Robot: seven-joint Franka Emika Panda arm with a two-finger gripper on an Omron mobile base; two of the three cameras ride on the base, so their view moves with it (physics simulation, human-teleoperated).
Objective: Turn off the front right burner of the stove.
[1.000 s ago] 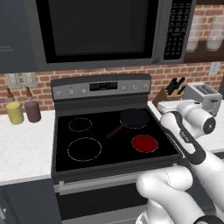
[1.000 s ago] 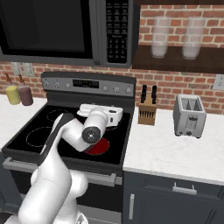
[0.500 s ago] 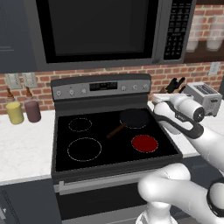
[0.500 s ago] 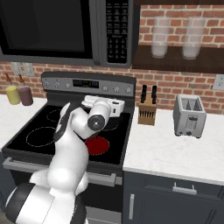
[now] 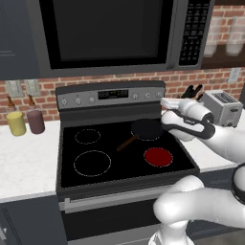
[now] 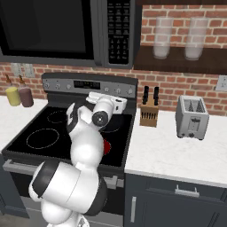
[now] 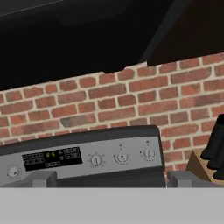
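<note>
- Above the stove's [image 5: 125, 143] right rear corner, the gripper [image 5: 166, 103] points at the back panel [image 7: 83, 157], its fingertips [image 7: 41, 178] spread apart and holding nothing.
- Three knobs [image 7: 122, 156] sit on the panel's right side, just ahead of it.
- Below, the burner [image 5: 158, 156] glows red, front right.
- A pan [image 5: 146, 129] rests behind that disc.

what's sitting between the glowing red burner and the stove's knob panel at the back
In the left base view, a small black frying pan sits on the rear zone between the front right burner and the back panel.
</note>
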